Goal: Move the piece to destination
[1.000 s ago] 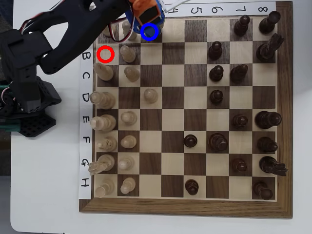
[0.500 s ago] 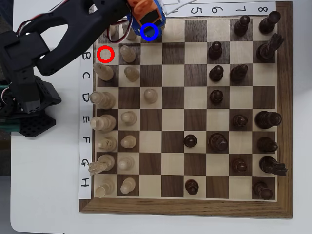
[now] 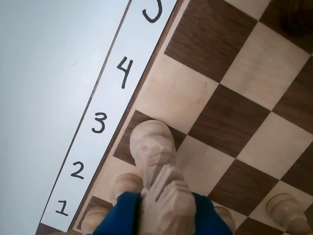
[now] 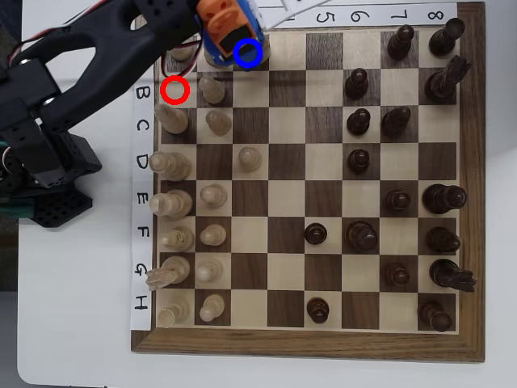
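Overhead, arm pose: the black jointed robot arm point(image 4: 97, 56) reaches from its base at the left edge of the white table point(image 4: 73, 307) up and across to the top-left corner of the brown-and-cream wooden chessboard point(image 4: 311, 343), its orange-and-blue wrist end sitting over the blue ring.
Pincer: the blue-padded pincer point(image 3: 164, 215) enters the wrist view from the bottom edge, its two blue pads closed against the sides of the knight's head, one on each side.
Piece: the pale cream wooden chess knight point(image 3: 156, 166) shows a round turned base and a jagged, faceted carved head with lighter cut edges; it leans toward the camera in the wrist view.
Piece position: its base lies over the dark-brown wooden square marked with a thin blue ring point(image 4: 248, 53), in the edge row beside the handwritten 3 on the white paper number strip point(image 3: 105, 127); whether the base touches the wood cannot be told.
Neighbours: round-topped pale wooden pawns point(image 3: 128, 183) stand just beside it toward the bottom of the wrist view.
Other mark: a red ring point(image 4: 174, 90) sits on a square in row B, near the blue one.
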